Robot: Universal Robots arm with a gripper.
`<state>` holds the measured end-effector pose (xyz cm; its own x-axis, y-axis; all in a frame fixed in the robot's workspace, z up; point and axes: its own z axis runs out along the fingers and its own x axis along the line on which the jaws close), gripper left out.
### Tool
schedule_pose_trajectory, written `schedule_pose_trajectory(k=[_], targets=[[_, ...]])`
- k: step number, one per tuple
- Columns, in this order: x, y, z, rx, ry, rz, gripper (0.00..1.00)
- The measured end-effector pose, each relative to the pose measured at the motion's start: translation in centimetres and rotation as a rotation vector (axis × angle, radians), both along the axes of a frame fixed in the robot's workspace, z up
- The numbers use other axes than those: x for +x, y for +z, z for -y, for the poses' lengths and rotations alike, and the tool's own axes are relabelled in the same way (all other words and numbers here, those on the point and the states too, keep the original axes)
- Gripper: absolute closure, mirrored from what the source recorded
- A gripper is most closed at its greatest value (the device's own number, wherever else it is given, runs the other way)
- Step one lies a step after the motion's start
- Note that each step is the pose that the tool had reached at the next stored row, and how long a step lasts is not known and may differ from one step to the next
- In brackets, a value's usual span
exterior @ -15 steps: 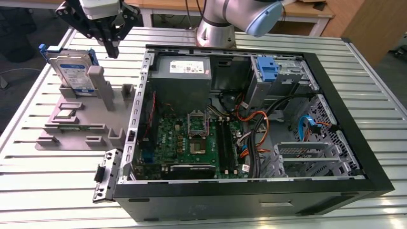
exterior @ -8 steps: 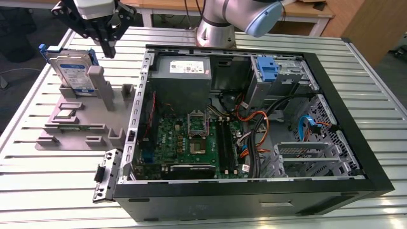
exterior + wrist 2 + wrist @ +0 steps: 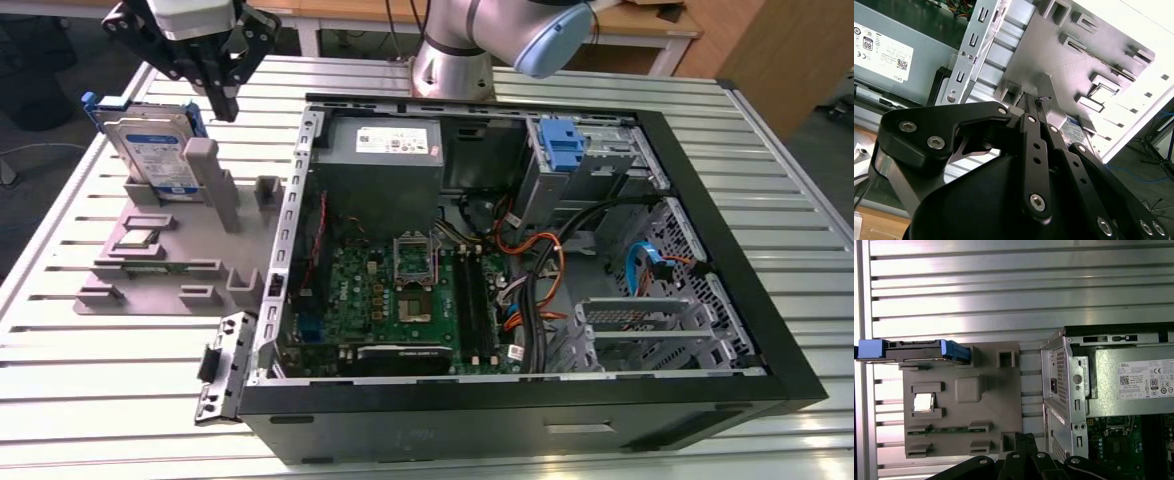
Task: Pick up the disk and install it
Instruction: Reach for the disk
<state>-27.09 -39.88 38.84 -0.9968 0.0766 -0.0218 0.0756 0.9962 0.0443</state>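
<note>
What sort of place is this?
Probably a robotics lab bench for computer assembly: an opened desktop case lies on a slotted metal table, beside a grey fixture holding the disk upright.

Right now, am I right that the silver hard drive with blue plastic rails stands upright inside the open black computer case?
Not quite: the silver hard drive with blue plastic rails stands upright in the grey plastic fixture beside the open black computer case, not inside it; the exterior view shows this.
</note>
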Motion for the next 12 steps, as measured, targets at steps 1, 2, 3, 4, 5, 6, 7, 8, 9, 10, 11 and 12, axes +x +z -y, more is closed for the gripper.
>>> schedule_pose_trajectory(k=[1, 2, 3, 4, 5, 6, 7, 8, 9, 10, 11, 12], targets=[[0.0, 0.0, 0.0, 0.0, 0.0, -0.0001, 0.9], [-0.01, 0.0, 0.0, 0.0, 0.0, 0.0, 0.9], [-0.01, 0.0, 0.0, 0.0, 0.0, 0.0, 0.9], [-0.01, 0.0, 0.0, 0.0, 0.0, -0.0001, 0.9], [-0.02, 0.0, 0.0, 0.0, 0.0, 0.0, 0.9], [-0.05, -0.01, 0.0, 0.0, 0.0, 0.0, 0.9], [-0.1, -0.01, 0.0, 0.0001, 0.0, 0.0, 0.9], [-0.19, -0.01, 0.0, 0.0, 0.0, -0.0002, 0.9], [-0.28, -0.02, 0.0, 0.0, 0.0, -0.0001, 0.9], [-0.4, -0.04, 0.0, 0.0, 0.0, 0.0, 0.9], [-0.51, -0.04, 0.0, -0.0001, 0.0, -0.0001, 0.9], [-0.62, -0.04, 0.0, -0.0001, 0.0, -0.0001, 0.9]])
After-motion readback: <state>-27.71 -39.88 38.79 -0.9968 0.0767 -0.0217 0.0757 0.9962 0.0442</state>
